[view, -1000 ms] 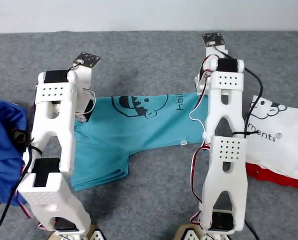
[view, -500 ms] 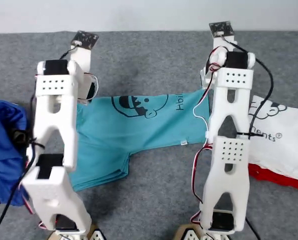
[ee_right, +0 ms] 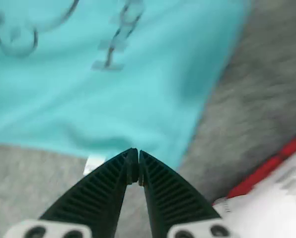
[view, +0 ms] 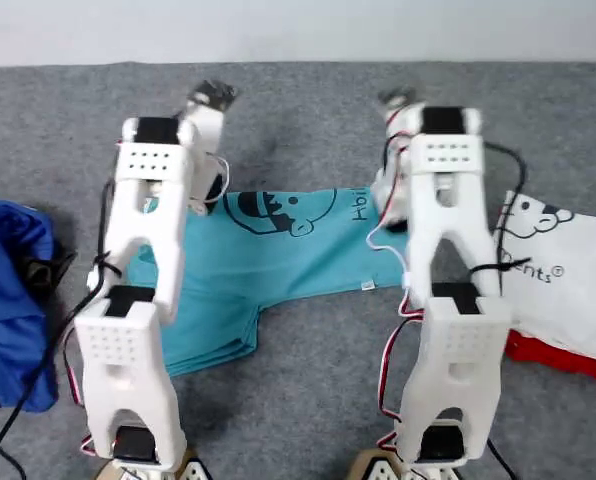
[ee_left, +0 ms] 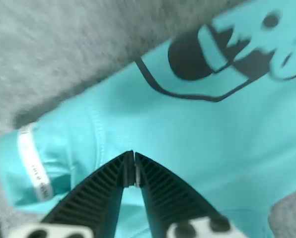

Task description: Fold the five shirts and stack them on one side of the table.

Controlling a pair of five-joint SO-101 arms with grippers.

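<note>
Now, left gripper (ee_left: 133, 168) (closed) above shirt (ee_left: 197, 134).

Robot lab bench: grey felt table (view: 308, 100), bare white wall (view: 298, 30).

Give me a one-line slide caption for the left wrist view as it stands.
Left gripper, jaws shut, over the teal shirt near its dark print, grey table covering beyond.

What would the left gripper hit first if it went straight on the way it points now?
Probably the teal shirt, lying directly beyond the left gripper; how far is unclear.
</note>
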